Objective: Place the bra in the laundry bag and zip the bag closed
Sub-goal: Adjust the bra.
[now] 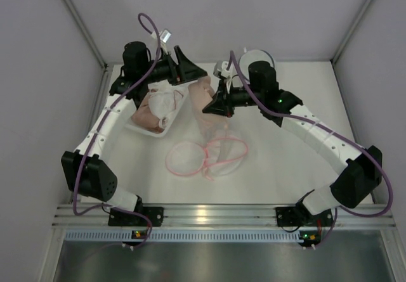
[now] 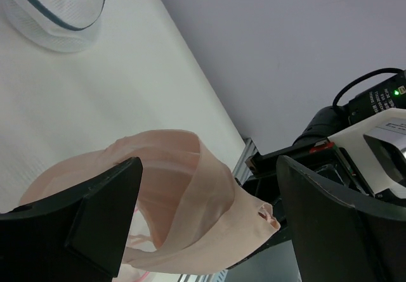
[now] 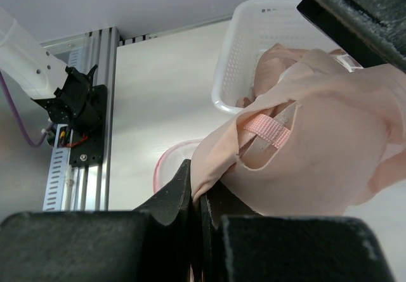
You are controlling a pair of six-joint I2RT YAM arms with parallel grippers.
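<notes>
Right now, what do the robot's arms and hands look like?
The left arm and right arm are white with chunky black joints. A purple cable loops along each. The left hand and right hand have black, wedge-shaped fingers.

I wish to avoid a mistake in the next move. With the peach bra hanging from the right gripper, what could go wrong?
The right gripper pinches only an edge of the peach fabric bra, which may slip free. The pink-rimmed mesh laundry bag lies flat, its mouth unheld, so the bra may land on top. The open left gripper flanks the fabric and might snag it.
</notes>
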